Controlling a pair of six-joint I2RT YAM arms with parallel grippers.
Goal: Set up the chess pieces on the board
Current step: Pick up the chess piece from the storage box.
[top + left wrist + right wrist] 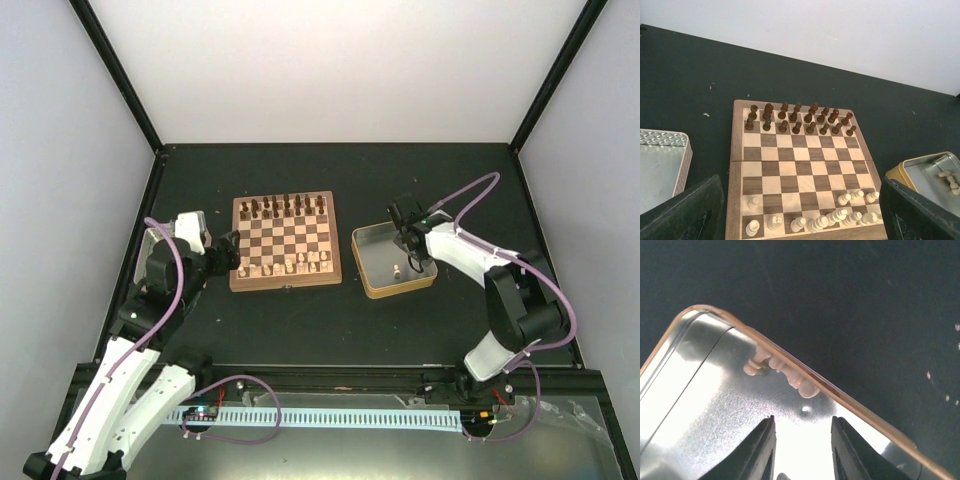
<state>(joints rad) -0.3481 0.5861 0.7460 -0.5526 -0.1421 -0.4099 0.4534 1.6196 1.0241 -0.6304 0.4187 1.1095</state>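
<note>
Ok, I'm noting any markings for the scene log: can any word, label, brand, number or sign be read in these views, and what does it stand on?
None: no text can be read in any view.
The board has no letters or numbers on its frame.
The tin shows only bare metal, with no label in sight.

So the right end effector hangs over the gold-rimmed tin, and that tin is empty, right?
Not empty: the right wrist view shows a pale chess piece lying against the wall of the gold-rimmed tin. The right end effector does hang over it.
</note>
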